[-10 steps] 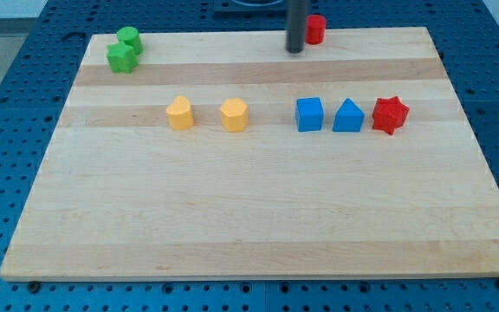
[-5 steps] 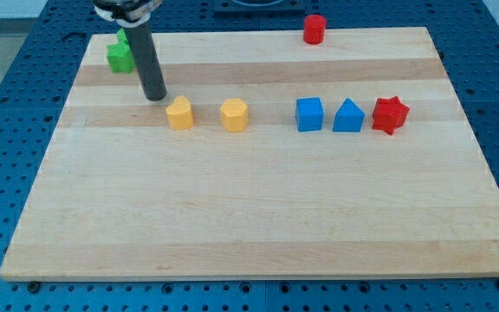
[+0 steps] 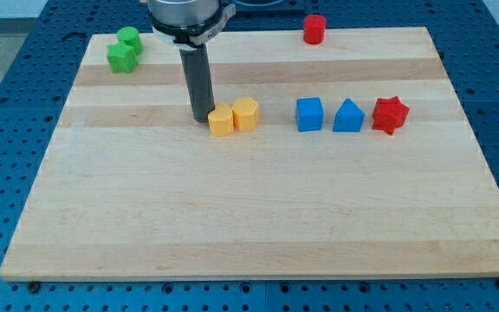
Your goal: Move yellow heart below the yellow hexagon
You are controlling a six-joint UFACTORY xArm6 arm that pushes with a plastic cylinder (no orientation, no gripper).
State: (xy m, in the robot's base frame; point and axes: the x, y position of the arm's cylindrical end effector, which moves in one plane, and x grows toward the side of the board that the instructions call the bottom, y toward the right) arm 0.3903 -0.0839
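The pale wooden tabletop (image 3: pixel 258 217) carries eight blocks. Two green blocks (image 3: pixel 124 50) touch at the top-left corner, and a red cylinder (image 3: pixel 314 29) sits on the top edge. Across the middle runs a row: the yellow heart (image 3: pixel 221 120) touching the yellow hexagon (image 3: pixel 246 113), then, nearer the right edge, a blue cube (image 3: pixel 309 113), a blue triangular block (image 3: pixel 348 115) and a red star (image 3: pixel 390 114).

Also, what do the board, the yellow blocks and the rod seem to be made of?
The board looks like pale unvarnished wood: grain lines and glued strips show. The yellow heart and yellow hexagon look like matte painted wood or plastic; uniform colour, no grain. My tip ends a dark, smooth rod, perhaps metal or plastic.
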